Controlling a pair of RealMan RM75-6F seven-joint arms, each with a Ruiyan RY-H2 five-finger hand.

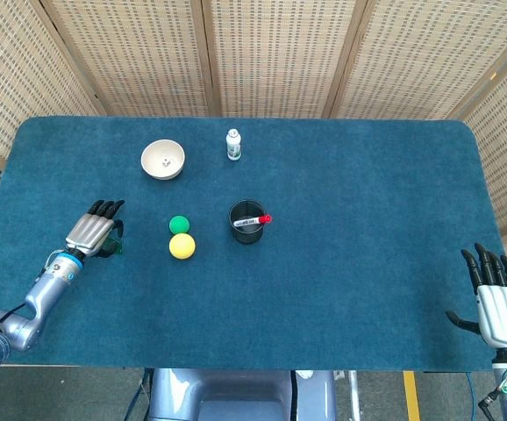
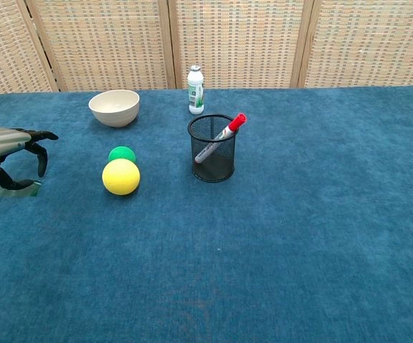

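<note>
From the head view, your left hand [image 1: 91,233] arches over the green card [image 1: 113,248], fingers spread, gripping nothing; your right hand [image 1: 499,303] idles open at the table's edge. From the chest view, fingertips [image 2: 41,168] bracket the card [image 2: 10,189], apparently for pinching.

Matt blue cloth table [image 1: 367,263]; wire-mesh cup [image 2: 213,148].

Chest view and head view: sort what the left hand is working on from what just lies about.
In hand:
left hand over the flat green piece

Lying about:
yellow ball
green ball
mesh cup with red-capped marker
bowl
small bottle
right hand
</note>
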